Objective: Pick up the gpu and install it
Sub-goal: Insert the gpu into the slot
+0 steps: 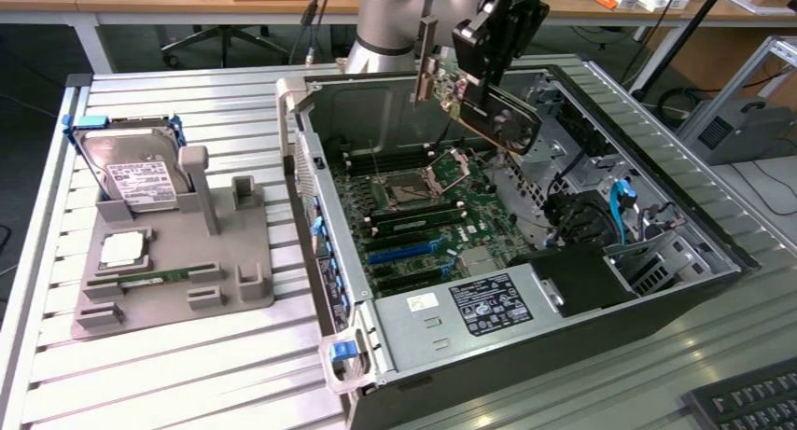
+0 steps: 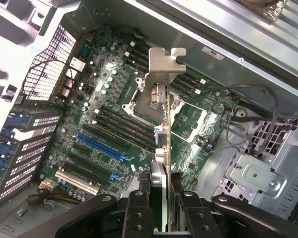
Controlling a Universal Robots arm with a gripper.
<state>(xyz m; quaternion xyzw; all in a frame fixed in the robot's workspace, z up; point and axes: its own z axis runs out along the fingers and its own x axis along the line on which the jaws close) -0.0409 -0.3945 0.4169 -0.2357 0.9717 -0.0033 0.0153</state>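
Note:
My gripper (image 1: 483, 68) is shut on the gpu (image 1: 509, 122), a dark card with a fan and a silver bracket (image 1: 426, 59) at one end. It hangs tilted in the air above the open computer case (image 1: 697, 262), over the motherboard (image 1: 412, 215). In the wrist view the gpu (image 2: 161, 144) is edge-on, its silver bracket (image 2: 161, 74) pointing away from my gripper (image 2: 162, 201). Both black fingers (image 2: 138, 210) press on its two faces. Blue expansion slots (image 2: 104, 148) lie on the board beside and below the card, apart from it.
A grey fixture tray (image 1: 237, 295) at the exterior view's left holds a silver hard drive (image 1: 137, 183), a processor (image 1: 121, 250) and a green memory stick (image 1: 156, 276). Inside the case are a power supply (image 1: 498, 304), drive cages and cables (image 1: 622, 206). A keyboard (image 1: 748, 402) lies near the case.

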